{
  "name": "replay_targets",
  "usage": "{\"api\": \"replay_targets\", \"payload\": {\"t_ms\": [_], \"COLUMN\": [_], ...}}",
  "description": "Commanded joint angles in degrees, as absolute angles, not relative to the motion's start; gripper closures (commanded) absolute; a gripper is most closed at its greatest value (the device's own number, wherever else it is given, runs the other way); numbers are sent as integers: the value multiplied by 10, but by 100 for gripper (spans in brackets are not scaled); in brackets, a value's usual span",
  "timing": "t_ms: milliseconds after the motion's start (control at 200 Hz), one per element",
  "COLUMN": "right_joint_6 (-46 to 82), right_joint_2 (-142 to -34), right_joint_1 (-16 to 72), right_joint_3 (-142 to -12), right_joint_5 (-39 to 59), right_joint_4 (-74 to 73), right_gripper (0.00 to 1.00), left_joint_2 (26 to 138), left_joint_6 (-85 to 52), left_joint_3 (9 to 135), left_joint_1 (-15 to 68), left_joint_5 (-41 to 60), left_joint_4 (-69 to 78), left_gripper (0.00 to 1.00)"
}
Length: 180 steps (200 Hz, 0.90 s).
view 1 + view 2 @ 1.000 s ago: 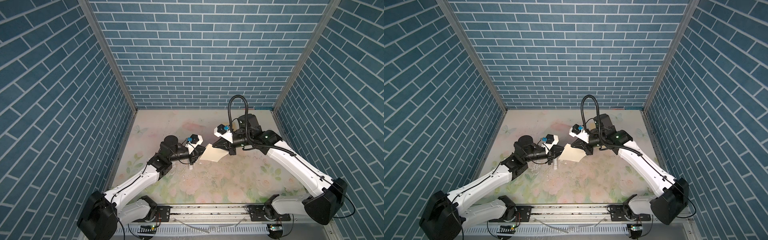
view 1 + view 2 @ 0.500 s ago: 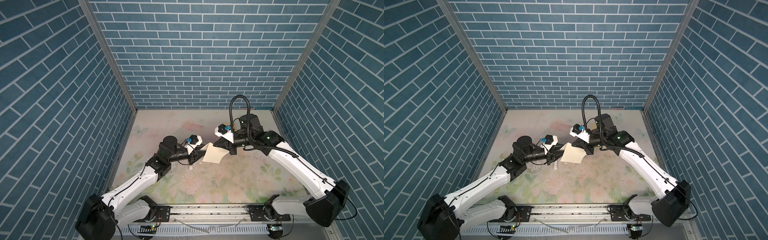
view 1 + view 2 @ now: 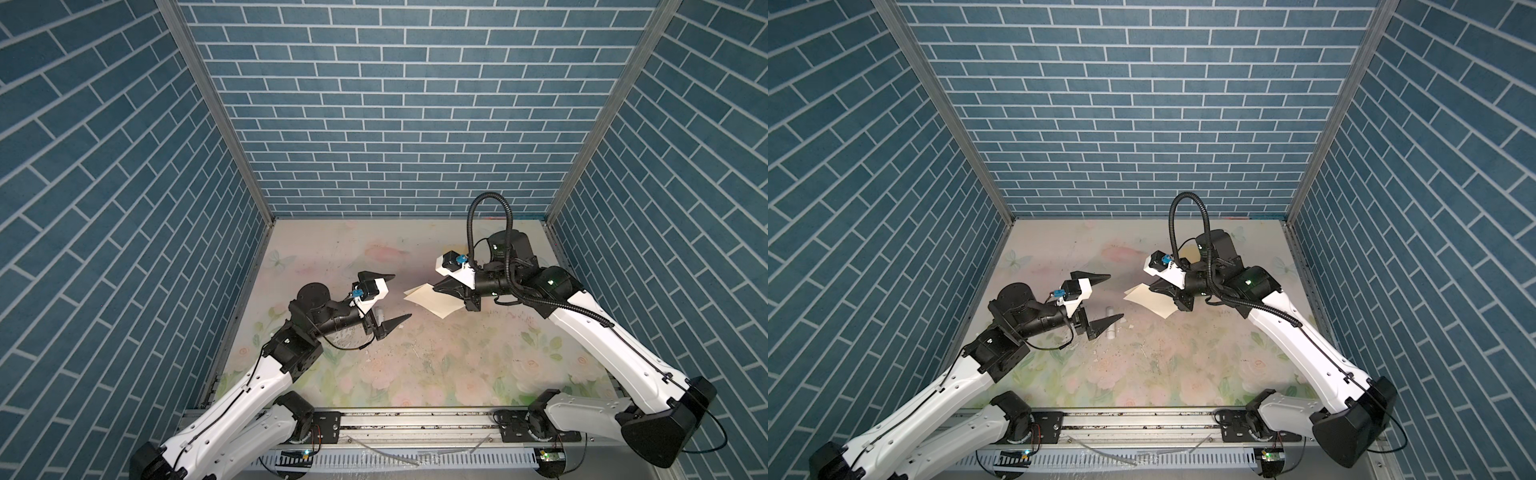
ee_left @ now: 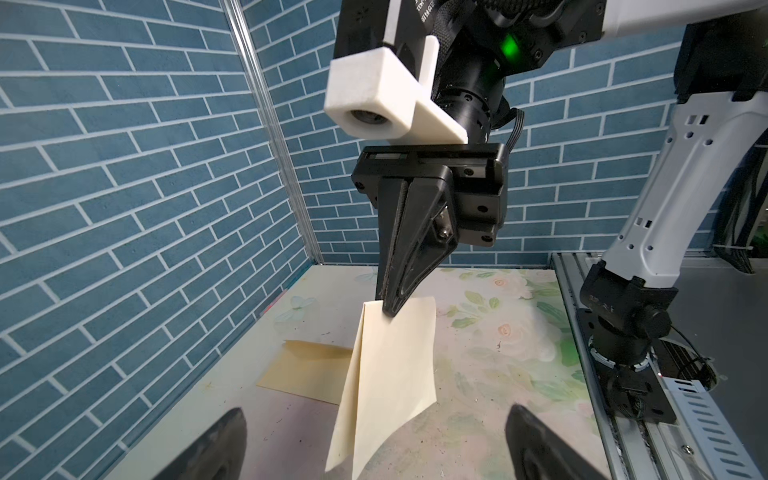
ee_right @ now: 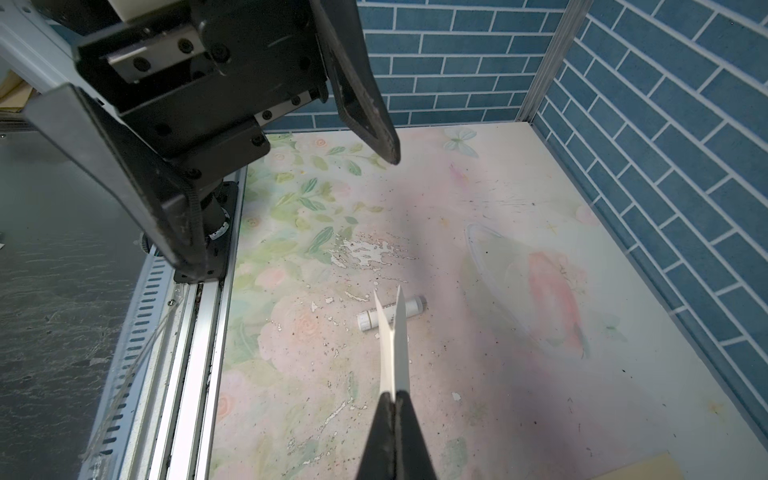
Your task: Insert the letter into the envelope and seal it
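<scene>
Left wrist: envelope [image 4: 305, 374] flat beyond letter [image 4: 392, 374]

- You have blue brick-pattern walls [image 3: 374, 124] on three sides, joined by grey metal corner posts [image 3: 216, 112].
- Your table surface [image 3: 415, 374] is a pastel floral mat, its print flaked in patches [image 5: 365, 253].
- A metal rail [image 3: 415, 424] runs along your near edge.

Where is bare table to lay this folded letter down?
Free: the front-middle mat beside the rail, and the back-left corner. Crowded: mid-table, around the open left gripper, glue stick and held letter; the envelope lies back right under the right arm.
</scene>
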<state>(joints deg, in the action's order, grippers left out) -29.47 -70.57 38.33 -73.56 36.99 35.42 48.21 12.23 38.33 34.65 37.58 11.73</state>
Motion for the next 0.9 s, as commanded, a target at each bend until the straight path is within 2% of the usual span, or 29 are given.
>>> {"api": "replay_targets", "payload": {"t_ms": [0,220,425,630,895], "right_joint_6": [-325,-333,-339,-344,-345], "right_joint_2": [-723,-743,-748,-747,-744], "right_joint_1": [403,438,450,452,452], "right_joint_3": [-747,-765,-767,-767,-765], "right_joint_5": [371,364,355,352,350], "right_joint_4": [373,380,382,379,373], "right_gripper": [100,100,100,100,100], "left_joint_2": [513,572,593,595,602], "left_joint_6": [105,87,84,83,86], "left_joint_3": [397,422,426,423,422], "left_joint_1": [346,346,346,346,346], "left_joint_5": [409,442,475,491,503], "left_joint_4": [131,155,155,147,137], "left_gripper": [4,20,47,65,75]}}
